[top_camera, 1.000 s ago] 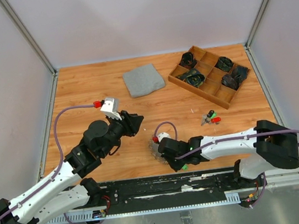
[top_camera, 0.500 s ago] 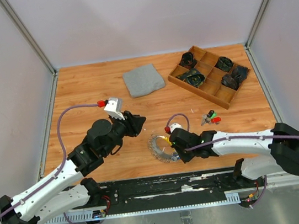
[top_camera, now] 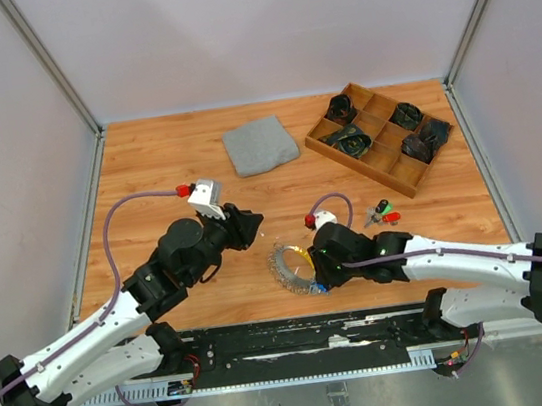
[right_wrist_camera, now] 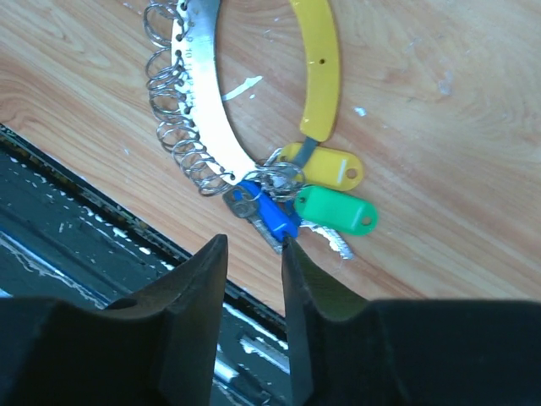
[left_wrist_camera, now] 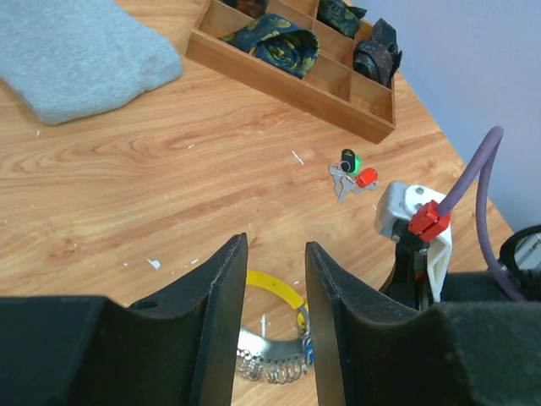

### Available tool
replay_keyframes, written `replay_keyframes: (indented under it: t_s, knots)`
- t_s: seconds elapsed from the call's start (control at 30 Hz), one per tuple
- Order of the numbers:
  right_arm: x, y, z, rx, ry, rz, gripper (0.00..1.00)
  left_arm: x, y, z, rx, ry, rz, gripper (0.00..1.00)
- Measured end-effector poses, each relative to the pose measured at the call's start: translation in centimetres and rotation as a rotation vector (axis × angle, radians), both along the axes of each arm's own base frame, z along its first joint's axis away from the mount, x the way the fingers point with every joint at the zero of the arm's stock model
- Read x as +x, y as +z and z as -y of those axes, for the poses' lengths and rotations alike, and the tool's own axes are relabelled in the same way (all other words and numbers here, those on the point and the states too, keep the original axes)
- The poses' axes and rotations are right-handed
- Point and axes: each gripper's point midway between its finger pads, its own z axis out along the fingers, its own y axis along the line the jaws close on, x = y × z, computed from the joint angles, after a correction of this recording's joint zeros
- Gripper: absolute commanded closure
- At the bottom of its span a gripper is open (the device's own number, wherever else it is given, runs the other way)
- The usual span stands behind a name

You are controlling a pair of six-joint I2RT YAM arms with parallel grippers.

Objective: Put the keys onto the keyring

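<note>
The keyring (top_camera: 286, 265) is a silvery jagged loop with a yellow arc, lying near the table's front edge. In the right wrist view its silver band (right_wrist_camera: 199, 101) carries small wire rings, and a blue key (right_wrist_camera: 270, 216), a yellow tag (right_wrist_camera: 331, 169) and a green tag (right_wrist_camera: 340, 211) hang at one end. My right gripper (top_camera: 314, 276) is open and empty just beside that end; it also shows in its own view (right_wrist_camera: 252, 245). My left gripper (top_camera: 252, 222) is open and empty, up and left of the ring (left_wrist_camera: 272, 355). Loose keys (top_camera: 382, 214) with green and red heads lie to the right.
A folded grey cloth (top_camera: 260, 145) lies at the back centre. A wooden divided tray (top_camera: 379, 137) holding dark rolled items stands at the back right. The black rail (top_camera: 300, 335) runs along the table's front edge, right below the ring.
My right gripper has moved up and a little right, and most of the keyring now lies uncovered. The left gripper has shifted only slightly.
</note>
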Motion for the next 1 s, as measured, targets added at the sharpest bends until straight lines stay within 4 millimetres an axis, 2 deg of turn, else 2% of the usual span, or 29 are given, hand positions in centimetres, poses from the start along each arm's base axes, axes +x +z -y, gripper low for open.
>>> replay_keyframes:
  t_s: [0.1, 0.27, 0.43, 0.67, 1.0]
  knots:
    - [-0.6, 0.0, -1.2, -0.009, -0.032, -0.031, 0.59, 0.0, 0.4, -0.5, -0.007, 0.018, 0.011, 0.59]
    - [-1.5, -1.0, -2.6, -0.033, -0.081, -0.074, 0.59, -0.1, 1.4, -1.7, -0.018, 0.053, 0.039, 0.59]
    - [-1.0, -1.2, -3.7, -0.059, -0.124, -0.089, 0.61, -0.4, 2.3, -2.6, -0.041, 0.067, 0.065, 0.58]
    - [-0.9, -2.4, -4.2, -0.113, -0.143, -0.113, 0.65, -0.8, 1.7, -3.2, -0.042, 0.069, 0.068, 0.58]
    - [-1.0, -3.9, -4.6, -0.172, -0.137, -0.149, 0.66, -0.9, 0.9, -3.2, -0.030, 0.065, 0.059, 0.57]
